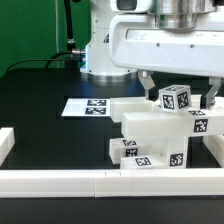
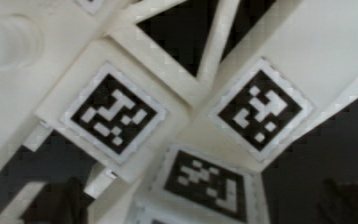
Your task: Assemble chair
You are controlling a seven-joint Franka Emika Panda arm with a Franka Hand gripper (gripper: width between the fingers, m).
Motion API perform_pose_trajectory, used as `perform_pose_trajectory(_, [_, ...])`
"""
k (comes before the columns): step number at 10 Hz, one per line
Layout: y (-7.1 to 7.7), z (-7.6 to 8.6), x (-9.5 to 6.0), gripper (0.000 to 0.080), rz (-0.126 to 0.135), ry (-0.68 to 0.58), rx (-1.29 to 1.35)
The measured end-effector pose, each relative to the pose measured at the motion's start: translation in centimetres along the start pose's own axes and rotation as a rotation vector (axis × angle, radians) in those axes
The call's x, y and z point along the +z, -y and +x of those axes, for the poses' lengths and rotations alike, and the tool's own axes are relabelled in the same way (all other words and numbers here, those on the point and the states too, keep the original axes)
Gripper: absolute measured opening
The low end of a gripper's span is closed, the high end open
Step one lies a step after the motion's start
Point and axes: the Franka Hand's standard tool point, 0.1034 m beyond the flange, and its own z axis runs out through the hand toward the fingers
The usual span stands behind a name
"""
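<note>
Where the table [image 1: 40,90] ends at its near edge, a long low white border rail [image 1: 60,182] runs along it, with a short raised end at the near corner on the exterior view's left. Just behind that rail, toward the exterior view's right end of the near edge, the chair [image 1: 150,135] sits as a stepped cluster of white blocky parts pushed together on the black surface. Black-and-white square tags [image 1: 136,158] face outward on its lower parts. A top block [image 1: 176,99] carrying its own tag stands highest in the stack.

The tool [image 1: 180,92] hangs right over that top block with its fingers spread wide, one dark finger [image 1: 147,84] on each side of the block. Whether either finger touches the block cannot be told. From the wrist view, blurred and very close, three tags [image 2: 114,110] on white faces fill the picture, and slanted white bars [image 2: 149,25] with dark gaps between them cross behind.

Farther back, nearer the middle of the table and on the exterior view's left of the chair, the marker board [image 1: 88,106] lies flat. Beyond it, at the far edge, stands the white arm [image 1: 165,45], with a green wall behind.
</note>
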Motion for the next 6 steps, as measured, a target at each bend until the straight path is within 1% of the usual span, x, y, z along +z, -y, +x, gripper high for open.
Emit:
perform_pose_trajectory(2, [0.16, -0.09, 0.02, 0.0648, -0.006, -0.005, -0.246])
perform_pose_trajectory(4, [0.49, 0.01, -0.04, 0.0648, -0.005, -0.02, -0.47])
perform_pose_trajectory(5, [0.63, -0.04, -0.03, 0.0648, -0.004, -0.022, -0.52])
perform_pose_trajectory(6, [0.66, -0.04, -0.09, 0.0648, -0.008, -0.024, -0.619])
